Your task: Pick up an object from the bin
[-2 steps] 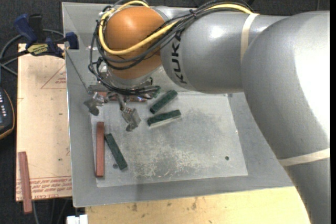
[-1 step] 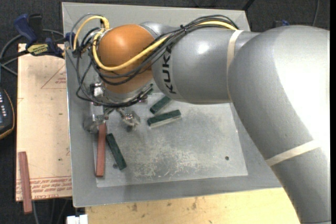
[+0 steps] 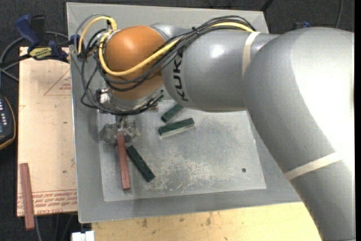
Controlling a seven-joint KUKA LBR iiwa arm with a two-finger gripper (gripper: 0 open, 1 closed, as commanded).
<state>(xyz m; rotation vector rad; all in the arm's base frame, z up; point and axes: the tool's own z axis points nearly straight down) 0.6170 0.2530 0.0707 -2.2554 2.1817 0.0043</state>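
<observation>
One arm [image 3: 271, 82], grey and the largest item, enters from the right and covers the upper right of the bin. One bin [image 3: 214, 178], grey metal with a scuffed floor, holds four loose pieces in its left half and middle. One orange cover [image 3: 132, 56], domed, sits on the wrist, looped with yellow and black cables; it is part of the robot. One claw [image 3: 119, 130] sits below the cover, low in the bin's left part, right over the upper end of the red-brown bar. Whether it is spread or pressed together cannot be told, since the wrist hides much of it, and no piece is seen pinched in it. One red-brown bar [image 3: 123, 169], long and thin, lies flat near the left wall, running from beneath the claw toward the bin's lower edge; judged to be the piece in question. One dark green bar [image 3: 141, 164], shorter, lies slantwise, its upper end just beside the red-brown bar below the claw. Two green blocks, small: one [image 3: 176, 127] near the middle of the floor, the other [image 3: 171, 113] just above it at the arm's edge, both apart from the claw. Step in hand, by judgement: placing over a piece, grasp not confirmed, nothing lifted. Next move, by judgement: a firm close across the bar's narrow width, then a straight rise. Held at its end, a long bar may tip, and the dark green bar alongside could be nudged.
</observation>
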